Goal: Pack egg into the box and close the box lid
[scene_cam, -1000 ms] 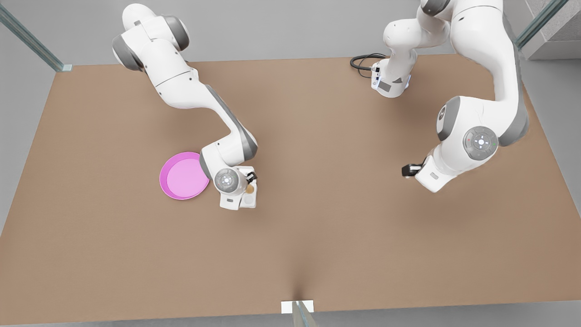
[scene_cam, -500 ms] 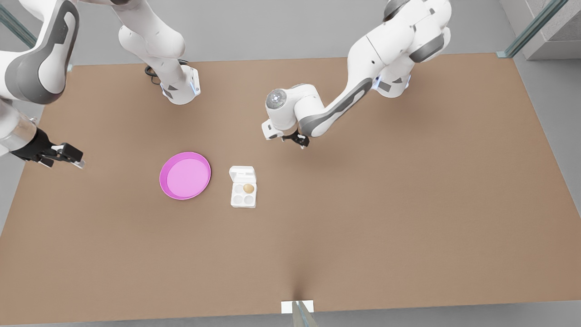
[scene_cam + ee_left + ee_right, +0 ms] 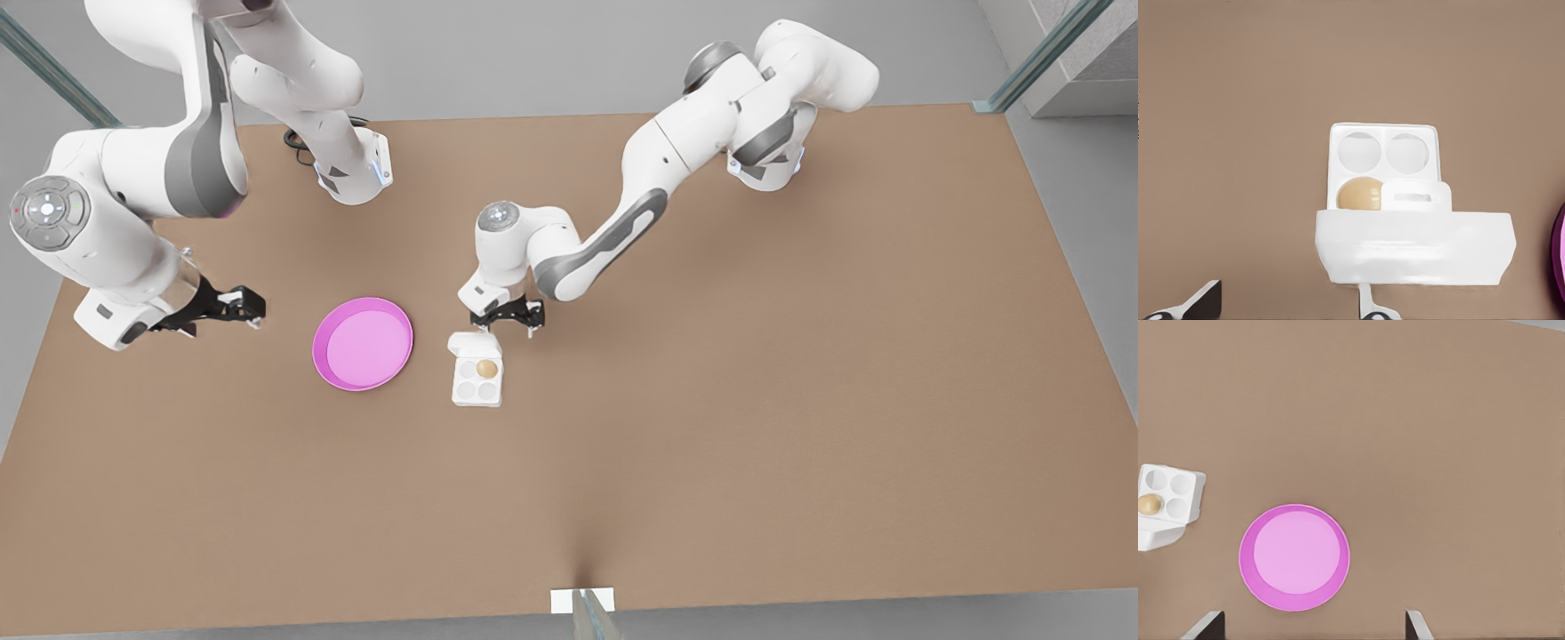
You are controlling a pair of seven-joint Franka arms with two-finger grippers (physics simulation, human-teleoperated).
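In the front view, the tiny tan-beige egg (image 3: 486,367) already sits in the one o'clock cup of the small white four-cup box (image 3: 477,380), while the white hinged box lid (image 3: 475,343) stands open at the box's twelve o'clock, so closing remains; since half a second ago the left gripper (image 3: 510,319), jaws spread wide, has come down to just above the lid. The left wrist view shows the egg beside the raised lid. In the right wrist view, the right gripper (image 3: 1308,627), jaws wide and empty, waits near the round pink plate (image 3: 1294,557).
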